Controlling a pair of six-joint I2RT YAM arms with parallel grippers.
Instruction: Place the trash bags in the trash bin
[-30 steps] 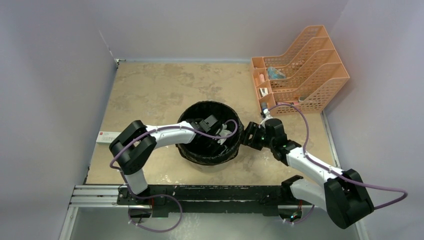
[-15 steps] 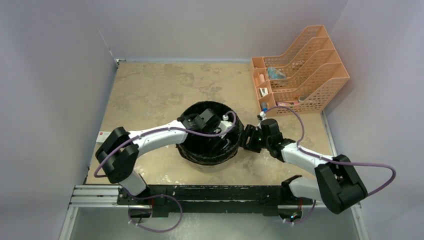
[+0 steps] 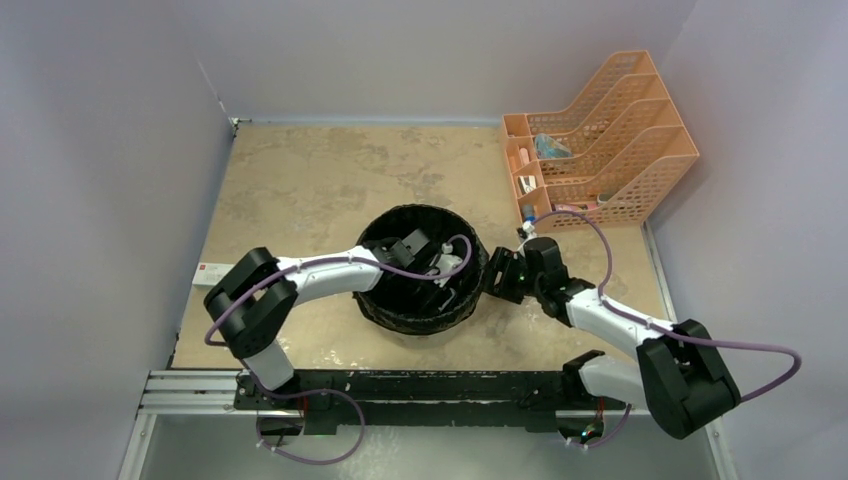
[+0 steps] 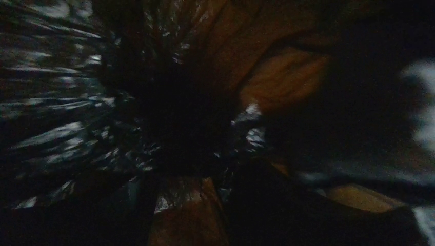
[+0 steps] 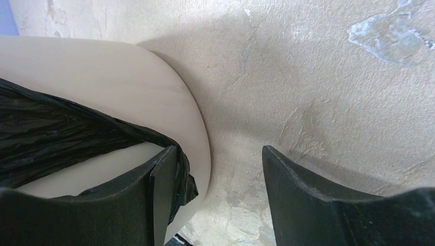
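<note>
Mottled tan table (image 3: 300, 180), boxed in by pale lavender walls. At its middle, the trash bin (image 5: 102, 77), cream and round, lined and draped with the trash bag (image 3: 400, 315): glossy black film over the rim, down the outer wall and across the inside. Left gripper (image 3: 432, 262) down inside the bin, reaching in over the rim from the bin's left. From its wrist camera, only dark crinkled film and blurred brownish patches, so jaw width and any hold impossible to tell. Right gripper (image 5: 215, 189) just outside the bin's right wall, low by the table, jaws well apart and clamped on nothing. One finger (image 5: 164, 200) touching a hanging fold of black film against the cream wall, the other over bare table. Well to the right of the bin and behind it, by the back corner, an orange mesh organiser (image 3: 600, 140) with small items in its compartments. Left of the bin, at the table edge, a white card (image 3: 207, 272).
</note>
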